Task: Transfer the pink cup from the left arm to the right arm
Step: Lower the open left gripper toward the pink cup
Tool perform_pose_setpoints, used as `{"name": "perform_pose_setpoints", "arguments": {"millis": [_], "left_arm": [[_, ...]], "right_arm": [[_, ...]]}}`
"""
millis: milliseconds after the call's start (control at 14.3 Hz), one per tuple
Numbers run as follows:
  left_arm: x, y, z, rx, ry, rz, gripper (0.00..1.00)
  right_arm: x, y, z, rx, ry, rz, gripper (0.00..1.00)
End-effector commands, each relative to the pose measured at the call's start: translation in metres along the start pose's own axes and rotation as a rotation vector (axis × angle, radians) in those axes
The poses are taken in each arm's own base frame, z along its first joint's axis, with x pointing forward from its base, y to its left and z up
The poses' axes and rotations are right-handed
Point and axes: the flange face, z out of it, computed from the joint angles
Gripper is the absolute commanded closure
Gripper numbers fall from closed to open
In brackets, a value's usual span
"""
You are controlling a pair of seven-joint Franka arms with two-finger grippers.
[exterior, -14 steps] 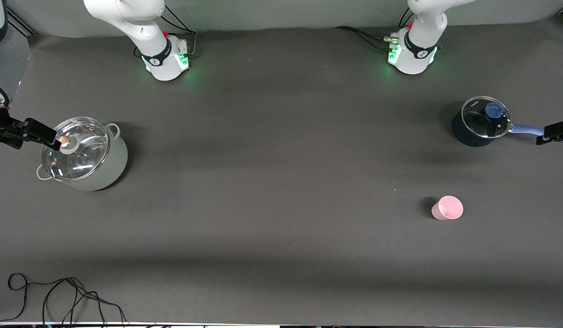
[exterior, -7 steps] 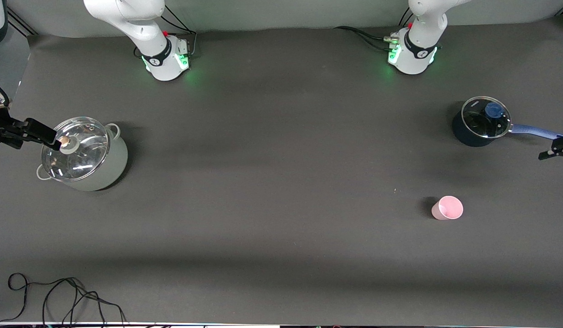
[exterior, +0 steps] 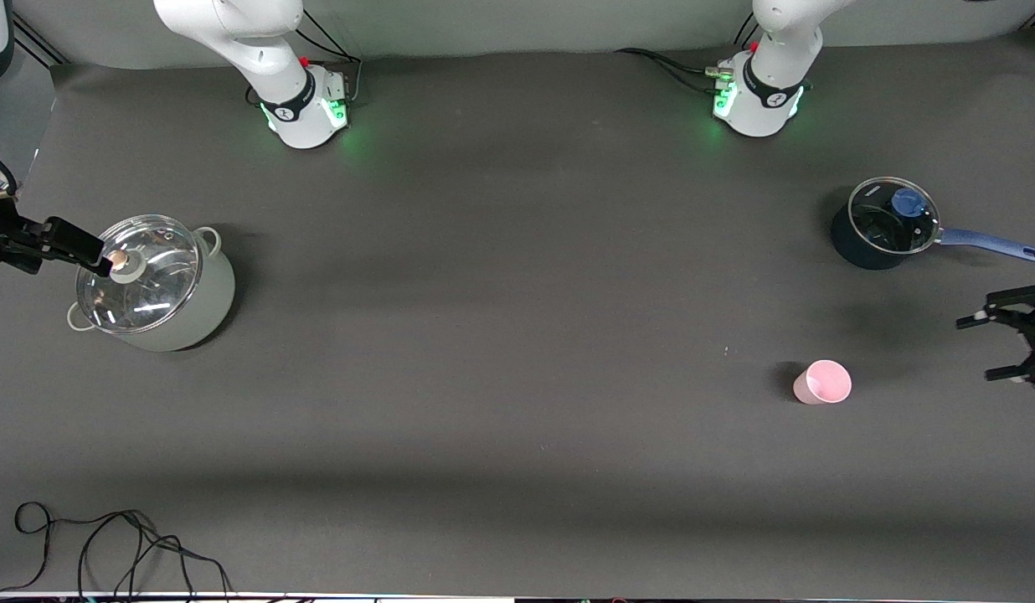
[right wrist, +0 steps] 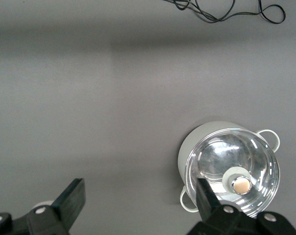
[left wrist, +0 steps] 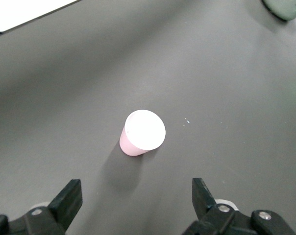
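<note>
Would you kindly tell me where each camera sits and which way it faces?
Front view: high across the table, facing both arm bases; left gripper open over the table.
Left wrist view: looks down on the pink cup, also in front view; own fingers show.
Right wrist view: above the lidded grey pot, shared with front view; right gripper open.

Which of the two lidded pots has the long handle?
The small dark-blue saucepan with a glass lid, at the left arm's end, has one long blue handle. The large pale-grey stockpot has two short loop handles.
</note>
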Motion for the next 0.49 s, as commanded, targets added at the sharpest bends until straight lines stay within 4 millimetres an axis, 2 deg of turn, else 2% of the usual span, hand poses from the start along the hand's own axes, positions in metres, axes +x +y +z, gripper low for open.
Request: {"name": "perform_pose_setpoints", "arguments": {"millis": [0, 70, 140, 280, 420], "left_arm": [[-0.016, -0.013, 0.024, -0.053, 0.094, 0.120, 0.00], [-0.039, -0.017, 0.026, -0.053, 0.147, 0.154, 0.00], [-0.059, -0.020, 0.038, -0.064, 0.177, 0.196, 0.00], [-0.086, -0.026, 0.062, -0.079, 0.218, 0.287, 0.01], [-0.115, -0.031, 0.073, -0.068, 0.266, 0.349, 0.01]], "right_arm": [[0.000, 0.004, -0.005, 0.019, 0.003, -0.015, 0.00], [0.001, 0.004, -0.005, 0.019, 0.004, -0.015, 0.00], [0.001, 0.003, -0.005, 0.019, 0.004, -0.016, 0.00], [0.001, 0.003, -0.005, 0.019, 0.004, -0.016, 0.00], [0.001, 0.003, -0.004, 0.019, 0.003, -0.016, 0.00]]}}
